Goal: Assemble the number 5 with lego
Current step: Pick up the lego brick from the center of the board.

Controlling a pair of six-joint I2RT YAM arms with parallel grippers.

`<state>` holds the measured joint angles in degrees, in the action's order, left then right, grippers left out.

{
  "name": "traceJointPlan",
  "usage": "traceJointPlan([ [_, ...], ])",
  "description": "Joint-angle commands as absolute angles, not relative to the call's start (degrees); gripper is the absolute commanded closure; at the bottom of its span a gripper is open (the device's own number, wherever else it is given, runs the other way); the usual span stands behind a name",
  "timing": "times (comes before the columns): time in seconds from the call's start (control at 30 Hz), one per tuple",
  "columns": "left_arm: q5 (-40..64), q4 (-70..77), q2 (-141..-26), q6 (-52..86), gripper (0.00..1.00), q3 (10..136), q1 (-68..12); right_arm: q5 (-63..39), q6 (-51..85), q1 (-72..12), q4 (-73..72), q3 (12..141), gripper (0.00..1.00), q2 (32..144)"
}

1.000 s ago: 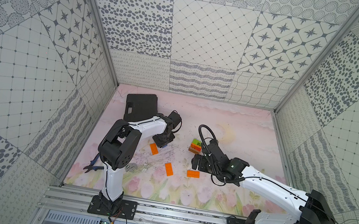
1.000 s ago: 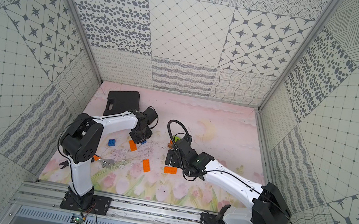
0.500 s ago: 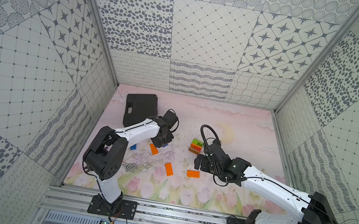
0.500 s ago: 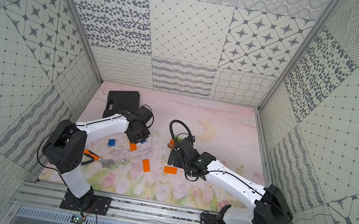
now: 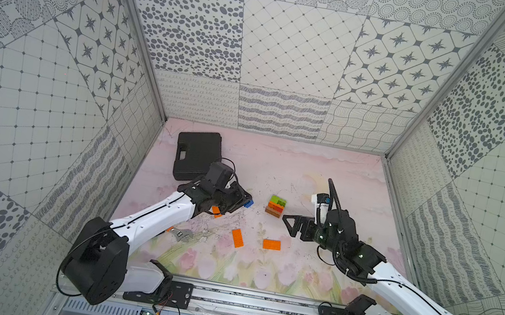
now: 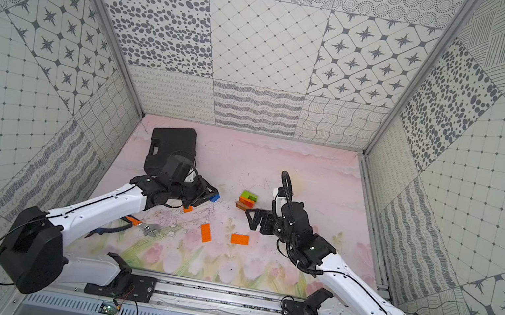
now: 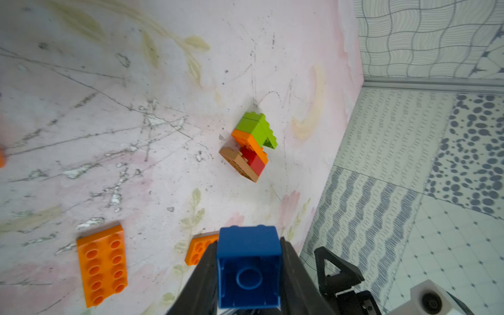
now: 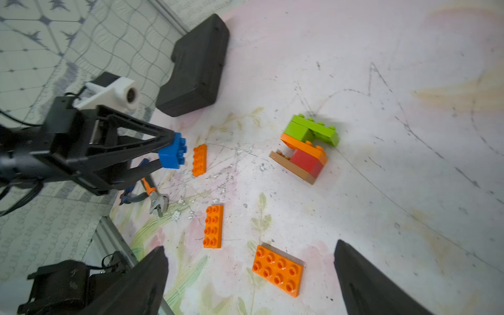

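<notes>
My left gripper [image 5: 243, 200] is shut on a blue square lego brick [image 7: 249, 261], held off the mat with its hollow underside facing the wrist camera. The same blue brick [image 8: 173, 152] shows in the right wrist view and in both top views [image 6: 215, 198]. To its right a joined lego stack [image 5: 276, 205] lies on the mat, green over orange, red and brown [image 8: 305, 147]. Three loose orange bricks lie flat in front [image 5: 237, 238] [image 5: 271, 244] [image 5: 216, 210]. My right gripper [image 5: 290, 225] hangs open right of the stack, empty, above an orange brick [image 8: 278, 270].
A black case [image 5: 197, 154] lies at the back left, just behind the left wrist. An orange-handled wrench [image 6: 144, 227] lies on the mat by the left forearm. Patterned walls close in the mat on three sides.
My left arm has risen higher and stretched out, and its gripper has carried the blue brick a little to the right, toward the stack. The right gripper has risen a little and tilted up and stays open.
</notes>
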<state>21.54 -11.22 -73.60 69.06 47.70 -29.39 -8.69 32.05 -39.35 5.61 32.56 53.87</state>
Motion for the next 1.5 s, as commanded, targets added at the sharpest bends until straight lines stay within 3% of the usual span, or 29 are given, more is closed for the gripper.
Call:
traceJointPlan([
  [0.0,34.51,4.56,-70.22,75.63,0.81,45.4,-29.99,-15.81,20.02,-39.39,-3.73,33.37,0.01,52.64],
  [0.47,38.15,5.84,-65.03,74.2,0.8,44.85,-31.53,-22.93,9.56,-39.39,-5.42,36.23,0.23,58.21],
  [0.83,39.34,10.73,-66.01,76.09,0.81,43.77,-34.0,-24.09,2.03,-39.55,-6.43,34.87,0.35,55.38],
  [1.47,41.04,13.45,-65.97,79.11,0.82,43.83,-34.41,-37.71,-4.26,-37.67,-7.47,37.35,0.35,58.3],
])
